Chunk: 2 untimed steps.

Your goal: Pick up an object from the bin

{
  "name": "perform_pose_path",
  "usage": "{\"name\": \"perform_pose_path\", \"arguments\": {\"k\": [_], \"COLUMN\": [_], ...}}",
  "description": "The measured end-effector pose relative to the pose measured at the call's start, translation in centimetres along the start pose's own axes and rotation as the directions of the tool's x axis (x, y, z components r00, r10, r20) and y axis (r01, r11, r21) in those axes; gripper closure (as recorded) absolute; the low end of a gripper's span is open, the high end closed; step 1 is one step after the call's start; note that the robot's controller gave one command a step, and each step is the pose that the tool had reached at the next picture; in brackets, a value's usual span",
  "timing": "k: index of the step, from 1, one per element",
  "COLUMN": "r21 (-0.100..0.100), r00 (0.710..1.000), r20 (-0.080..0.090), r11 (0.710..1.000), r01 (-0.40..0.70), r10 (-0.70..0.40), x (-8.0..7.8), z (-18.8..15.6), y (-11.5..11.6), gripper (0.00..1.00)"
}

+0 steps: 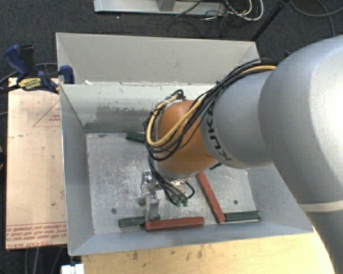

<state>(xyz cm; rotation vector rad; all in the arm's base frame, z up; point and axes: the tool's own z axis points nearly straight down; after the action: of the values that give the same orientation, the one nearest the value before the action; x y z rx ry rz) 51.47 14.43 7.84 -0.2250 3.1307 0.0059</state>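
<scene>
A dark grey carpeted floor (28,10) lies all around. At the top a pale metal foot (154,4) rests flat on it, with white and black cables (248,3) looped just beside. A black rod (280,9) slants nearby, right of them.

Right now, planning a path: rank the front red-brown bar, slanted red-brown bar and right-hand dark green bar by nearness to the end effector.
1. Front red-brown bar, beside the end effector, at the front wall.
2. Slanted red-brown bar, to the right.
3. Dark green bar, front right corner.
</scene>
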Motion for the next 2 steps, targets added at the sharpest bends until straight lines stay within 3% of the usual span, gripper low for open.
{"name": "perform_pose_path", "arguments": {"k": [2], "r21": [0.000], "r00": [1.000], "r20": [0.000], "r11": [1.000], "r01": [0.000], "r10": [0.000], "x": [0.00], "z": [0.00], "y": [-0.01], "gripper": [1.00]}}
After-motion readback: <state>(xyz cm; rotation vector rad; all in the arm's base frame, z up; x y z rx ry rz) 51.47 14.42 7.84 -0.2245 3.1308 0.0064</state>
